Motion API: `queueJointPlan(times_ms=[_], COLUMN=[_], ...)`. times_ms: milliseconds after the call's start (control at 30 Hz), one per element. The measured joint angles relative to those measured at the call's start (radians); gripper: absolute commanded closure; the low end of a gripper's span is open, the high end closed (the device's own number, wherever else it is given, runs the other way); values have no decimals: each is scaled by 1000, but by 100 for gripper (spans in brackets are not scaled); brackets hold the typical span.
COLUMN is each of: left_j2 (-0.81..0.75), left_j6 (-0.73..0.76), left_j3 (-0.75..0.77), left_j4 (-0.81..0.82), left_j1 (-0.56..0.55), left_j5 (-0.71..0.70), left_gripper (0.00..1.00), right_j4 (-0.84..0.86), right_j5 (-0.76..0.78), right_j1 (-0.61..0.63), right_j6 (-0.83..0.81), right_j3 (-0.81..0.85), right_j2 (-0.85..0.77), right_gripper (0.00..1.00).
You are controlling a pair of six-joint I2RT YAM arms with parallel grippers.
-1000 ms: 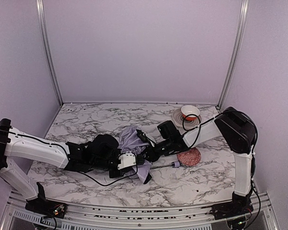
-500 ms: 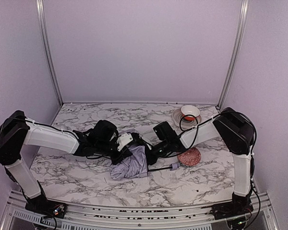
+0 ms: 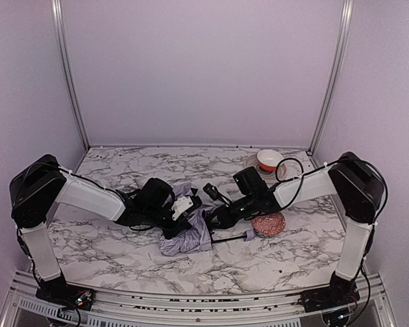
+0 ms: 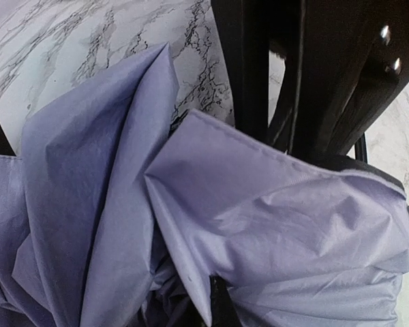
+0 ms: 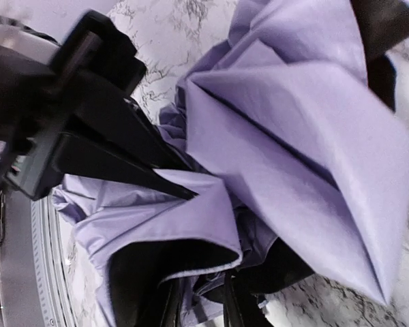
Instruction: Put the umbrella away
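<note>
Top view. A compact folding umbrella [image 3: 188, 233] of pale lavender fabric with black ribs lies crumpled at mid-table on the white, grey-veined marble table [image 3: 116, 255]. Its thin black shaft runs right to a small lavender handle [image 3: 247, 235].

The left gripper [image 3: 193, 203] has its jaws pressed together, apparently pinching a fold of canopy. The right gripper [image 3: 217, 216] sits against the fabric from the other side, and its jaws are slightly parted.

Step in hand, as judged: gathering the loose canopy toward the shaft, with the fabric not yet wrapped. The next move calls for drawing the pleats in tight without dragging the shaft sideways.

Constraints: a red patterned bowl [image 3: 268, 222] lies just beside the handle, and an orange bowl with a white inside [image 3: 270, 160] stands at the rear right. Open marble lies left, front and rear-centre.
</note>
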Motion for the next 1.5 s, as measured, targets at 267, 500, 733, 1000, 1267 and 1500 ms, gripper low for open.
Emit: queueJointPlan(times_ms=[267,500,733,1000,1267,1500], left_j2=[67,85,97,125,148,163], left_j6=[-1,8,20,24,24,28], left_j3=[47,65,96,141,169,191], left_j4=[44,38,-10,-63,-90,-117], left_j1=[4,16,31,46,58,75], left_j5=[60,112,156,217,280,324], left_gripper=[100,100,100,96,94,90], right_j4=[-27,35,57,60,47,-32], right_j5=[158,225,335,518,652,682], right_j1=[-15,46,246,308,317,330], right_j6=[-72,-278,-623,-813,-908,-912], right_j3=[-66,-184,-222,-208,-142,-46], right_j2=[-264,-385,-380,-256,-143,-79], right_gripper=[65,42,25,1,15,52])
